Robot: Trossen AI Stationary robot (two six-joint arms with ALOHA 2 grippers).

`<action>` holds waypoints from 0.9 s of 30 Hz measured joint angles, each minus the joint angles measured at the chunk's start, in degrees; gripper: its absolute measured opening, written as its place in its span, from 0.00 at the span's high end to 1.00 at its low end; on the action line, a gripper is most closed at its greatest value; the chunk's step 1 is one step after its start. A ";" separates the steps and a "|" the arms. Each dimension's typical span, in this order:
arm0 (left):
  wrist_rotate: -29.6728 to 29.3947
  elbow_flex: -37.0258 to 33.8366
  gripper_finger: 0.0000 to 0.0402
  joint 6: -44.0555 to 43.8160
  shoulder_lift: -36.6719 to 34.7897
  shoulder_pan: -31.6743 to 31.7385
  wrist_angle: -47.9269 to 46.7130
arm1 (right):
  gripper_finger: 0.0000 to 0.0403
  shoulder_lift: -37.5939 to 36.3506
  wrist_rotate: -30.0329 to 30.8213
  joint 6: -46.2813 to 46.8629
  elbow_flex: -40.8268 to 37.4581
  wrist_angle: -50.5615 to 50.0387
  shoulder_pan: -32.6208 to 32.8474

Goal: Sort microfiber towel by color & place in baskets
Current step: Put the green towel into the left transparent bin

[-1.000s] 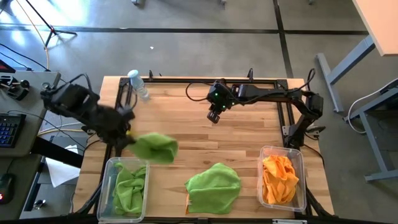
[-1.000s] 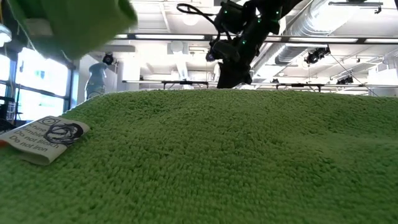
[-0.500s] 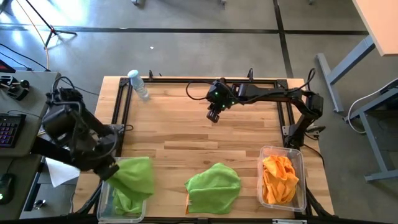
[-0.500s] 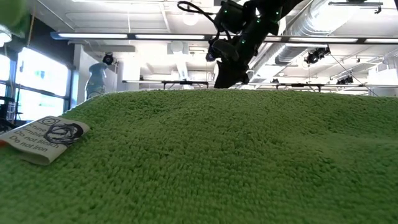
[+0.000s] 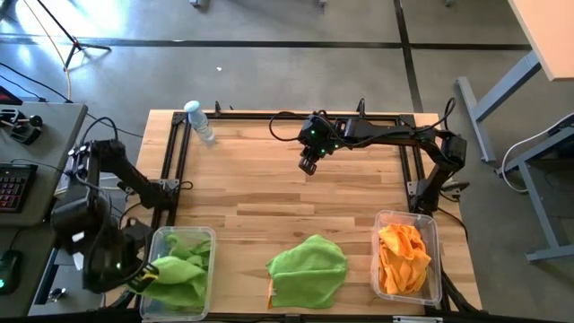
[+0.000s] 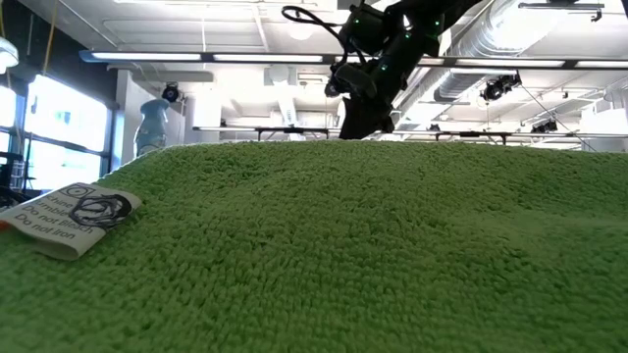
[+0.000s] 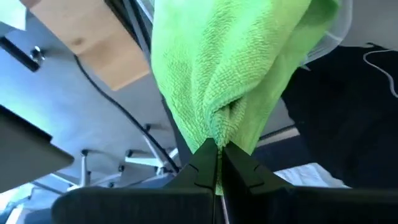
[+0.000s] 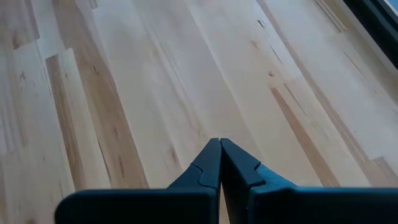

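Green towel (image 7: 230, 81) pinched in closed left end effector (image 7: 219, 155); right end effector (image 8: 220, 155) closed, empty.

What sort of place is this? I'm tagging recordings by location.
Probably a robotics lab or workshop: a wooden table on a concrete floor, exposed ceiling ducts overhead, and a keyboard on a side desk.

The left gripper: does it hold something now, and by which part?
The left gripper is shut on a lime green towel, pinching a bunched fold of it.
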 joint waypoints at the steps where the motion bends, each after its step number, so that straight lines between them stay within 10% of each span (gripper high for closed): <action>1: -0.97 0.00 1.00 0.17 0.48 -0.40 0.00 | 1.00 0.00 -0.13 0.00 0.00 0.00 0.00; 9: -28.11 -1.13 1.00 21.96 5.19 0.55 0.25 | 1.00 0.00 -0.51 0.00 0.00 0.00 0.00; 27: -24.97 -36.93 1.00 50.71 -1.13 2.98 15.13 | 1.00 0.00 -3.65 3.44 0.00 -0.04 0.57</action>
